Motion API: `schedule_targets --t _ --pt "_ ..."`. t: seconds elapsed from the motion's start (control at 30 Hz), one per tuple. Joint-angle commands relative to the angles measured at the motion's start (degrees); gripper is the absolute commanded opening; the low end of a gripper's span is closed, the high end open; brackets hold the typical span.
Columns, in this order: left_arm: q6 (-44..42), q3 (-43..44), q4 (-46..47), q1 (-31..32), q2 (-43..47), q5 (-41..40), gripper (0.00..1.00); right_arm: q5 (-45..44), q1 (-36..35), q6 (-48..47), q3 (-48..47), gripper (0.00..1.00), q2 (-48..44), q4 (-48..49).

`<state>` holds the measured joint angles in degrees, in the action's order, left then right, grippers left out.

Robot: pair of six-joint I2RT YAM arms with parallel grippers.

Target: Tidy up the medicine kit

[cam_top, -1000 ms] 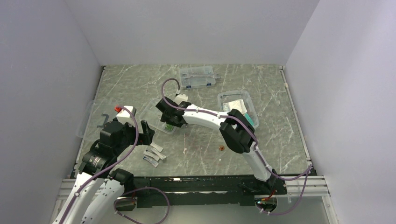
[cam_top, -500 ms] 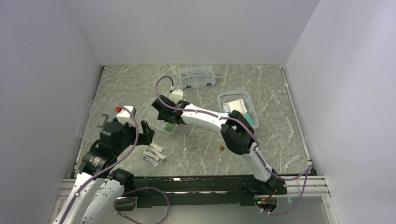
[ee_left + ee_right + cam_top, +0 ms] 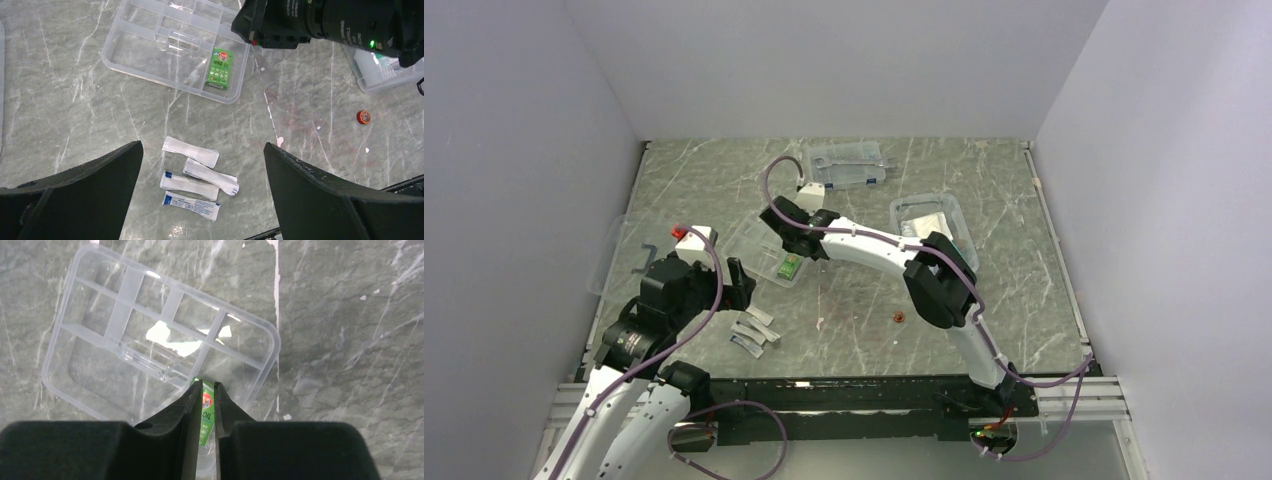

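Note:
The clear divided tray [image 3: 759,240] of the medicine kit lies left of centre, with a green oil box [image 3: 790,266] flat in its near corner compartment. My right gripper [image 3: 781,222] hovers over the tray. In the right wrist view its jaws [image 3: 208,385] stand almost together, holding nothing, and the green box [image 3: 207,407] shows below through the thin gap, inside the tray [image 3: 125,315]. My left gripper [image 3: 202,147] is wide open above several white packets [image 3: 197,172] on the table. The kit box [image 3: 934,225] sits at the right.
The clear lid with a black handle [image 3: 646,258] lies at the far left edge. A flatter case with blue latches [image 3: 849,165] sits at the back. A small red cap [image 3: 898,317] lies on the marble near the right arm.
My right gripper has drawn back and up from the near corner of the tray, leaving the green box lying there, and its jaws have narrowed. The left arm has not moved.

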<state>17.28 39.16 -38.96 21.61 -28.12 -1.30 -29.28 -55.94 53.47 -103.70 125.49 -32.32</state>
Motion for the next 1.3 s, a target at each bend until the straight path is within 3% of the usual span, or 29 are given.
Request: schedule_targets --t 0.0,0.13,0.7,1.27 --pt "0.30 1.62 0.75 0.27 -0.37 0.77 0.99 0.21 0.89 -1.21 -0.85 0.13 -1.42 1.88" --pt "0.35 1.62 0.73 0.21 -0.45 0.77 0.99 0.88 1.64 -1.22 -0.83 0.00 -0.31 2.05" --pt "0.50 1.64 0.46 0.28 -0.95 0.09 0.99 5.68 3.14 -3.24 0.29 0.00 2.78 3.96" --pt "0.58 1.71 0.42 0.28 -1.25 -0.13 0.99 7.09 3.64 -4.80 7.11 0.00 1.31 4.53"
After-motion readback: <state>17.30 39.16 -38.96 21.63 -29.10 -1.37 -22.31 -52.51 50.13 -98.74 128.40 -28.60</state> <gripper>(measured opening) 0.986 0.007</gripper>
